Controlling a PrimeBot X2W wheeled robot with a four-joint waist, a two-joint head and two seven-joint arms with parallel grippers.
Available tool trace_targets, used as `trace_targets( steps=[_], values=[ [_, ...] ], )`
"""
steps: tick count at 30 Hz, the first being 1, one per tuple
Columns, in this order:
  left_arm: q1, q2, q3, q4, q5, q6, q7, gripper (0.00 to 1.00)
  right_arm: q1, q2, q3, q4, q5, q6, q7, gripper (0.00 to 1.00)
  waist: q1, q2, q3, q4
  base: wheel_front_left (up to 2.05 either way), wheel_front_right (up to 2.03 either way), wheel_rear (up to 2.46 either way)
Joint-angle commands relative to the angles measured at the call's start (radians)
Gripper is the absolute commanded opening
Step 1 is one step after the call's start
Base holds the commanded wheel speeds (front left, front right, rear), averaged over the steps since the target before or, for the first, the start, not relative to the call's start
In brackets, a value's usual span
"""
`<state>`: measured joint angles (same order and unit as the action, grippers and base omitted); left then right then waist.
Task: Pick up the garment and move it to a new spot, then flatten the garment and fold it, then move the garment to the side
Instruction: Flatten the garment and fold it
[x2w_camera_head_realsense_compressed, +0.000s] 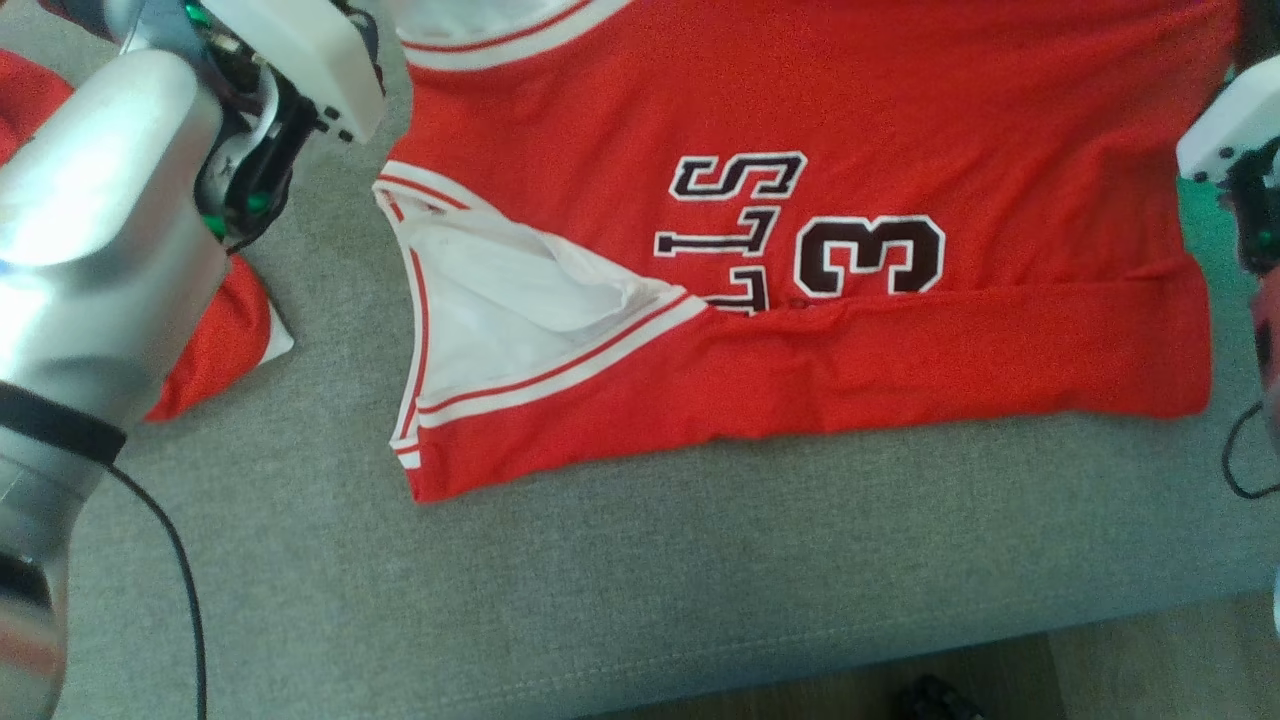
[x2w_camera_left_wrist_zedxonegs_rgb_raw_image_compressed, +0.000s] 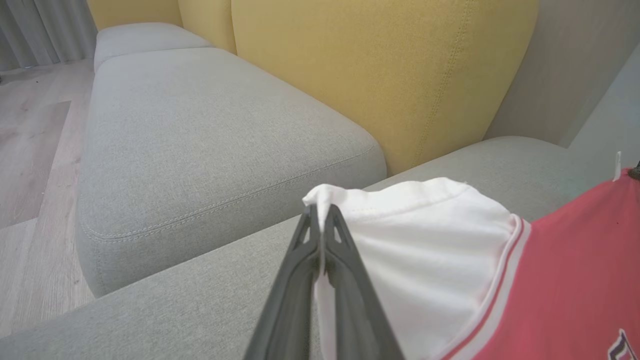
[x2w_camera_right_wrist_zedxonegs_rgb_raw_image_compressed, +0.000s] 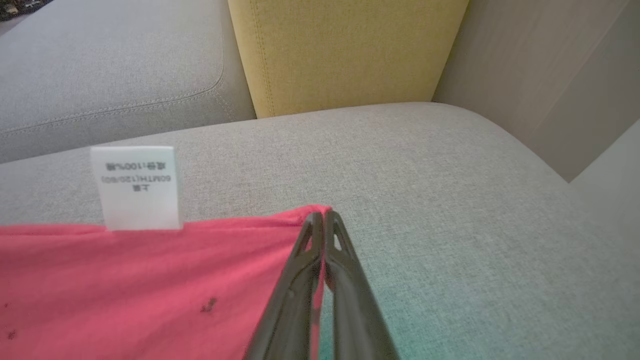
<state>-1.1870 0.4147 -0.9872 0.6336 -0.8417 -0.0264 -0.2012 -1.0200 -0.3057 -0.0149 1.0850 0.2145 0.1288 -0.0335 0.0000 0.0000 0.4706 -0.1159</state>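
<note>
Head view shows the red garment (x2w_camera_head_realsense_compressed: 800, 100) lying spread on the grey sofa seat (x2w_camera_head_realsense_compressed: 640, 560), its printed side up. Its near edge is turned over in a long strip that covers the lower part of the dark letters, and a white inner part is open at the armhole. The silver left forearm (x2w_camera_head_realsense_compressed: 90, 250) reaches toward the far left corner of the cloth, and a second piece of red cloth (x2w_camera_head_realsense_compressed: 215, 340) lies under this forearm. Left wrist view shows the left gripper (x2w_camera_left_wrist_zedxonegs_rgb_raw_image_compressed: 320, 215) closed tight on a white corner of the garment, with the cloth pinched between its two dark fingers, above the sofa seat and in front of the yellow back cushion (x2w_camera_left_wrist_zedxonegs_rgb_raw_image_compressed: 375, 75). Right wrist view shows the right gripper (x2w_camera_right_wrist_zedxonegs_rgb_raw_image_compressed: 322, 217) closed on a red corner of the hem, just beside a white care label (x2w_camera_right_wrist_zedxonegs_rgb_raw_image_compressed: 136, 187) that stands up from the same edge. I judge that the folding step is in hand, with one fold already made. The next move probably calls for both arms to lift their corners together, at equal height and with the cloth kept tight between them, and to carry that edge across to meet the near fold without wrinkles.
</note>
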Motion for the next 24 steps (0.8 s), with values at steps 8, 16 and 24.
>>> trace_targets(
  steps=[8,16,24],
  values=[
    [-0.038,-0.001,0.015,0.06,0.007,-0.034,-0.031,0.0,-0.028,0.039,-0.031,0.037,-0.045,0.002,-0.06,0.0,0.0,0.0,-0.043,0.0,0.0,0.0,0.0],
    [0.075,0.027,-0.029,0.045,0.003,-0.061,-0.037,0.0,0.045,0.046,0.025,0.029,-0.048,0.002,-0.075,0.0,0.0,0.0,-0.122,0.006,0.0,0.0,0.0],
    [0.186,0.088,-0.044,-0.074,-0.008,-0.044,-0.036,0.0,0.148,0.025,0.105,-0.026,0.002,0.002,0.003,0.0,0.0,0.0,-0.198,0.014,0.0,0.0,0.0]
  ],
)
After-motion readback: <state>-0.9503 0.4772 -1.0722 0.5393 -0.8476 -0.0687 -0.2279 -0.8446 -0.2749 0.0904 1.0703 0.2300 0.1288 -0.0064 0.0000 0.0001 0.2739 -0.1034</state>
